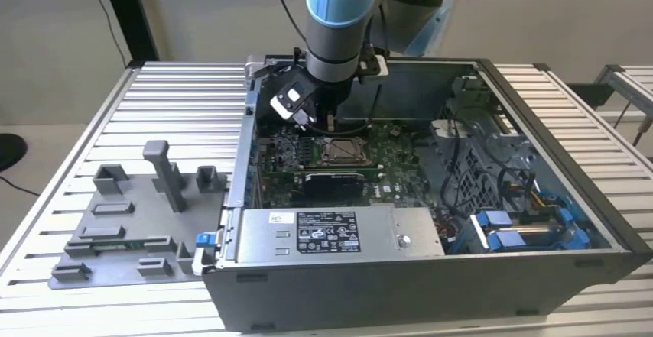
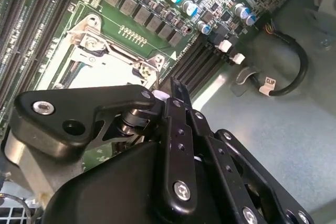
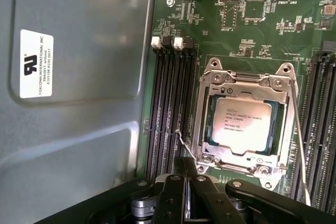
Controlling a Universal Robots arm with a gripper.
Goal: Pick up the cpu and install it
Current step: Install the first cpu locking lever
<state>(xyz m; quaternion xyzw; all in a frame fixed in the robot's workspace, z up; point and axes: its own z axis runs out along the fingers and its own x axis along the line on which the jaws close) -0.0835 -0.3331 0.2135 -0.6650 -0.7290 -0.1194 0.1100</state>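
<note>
in the exterior view the arm reaches into the open computer case (image 1: 571,222) on the slatted table (image 1: 173,92), its pincer (image 1: 324,127) just above the socket (image 1: 339,151). in the first wrist view the cpu (image 3: 242,126) sits in the metal-framed socket (frame around it). in the second wrist view the pincer (image 2: 170,98) looks pinched narrow, holding nothing.

a ribbed metal table (image 1: 183,92) stands before a beige wall (image 1: 204,8), floor perhaps pale.
</note>
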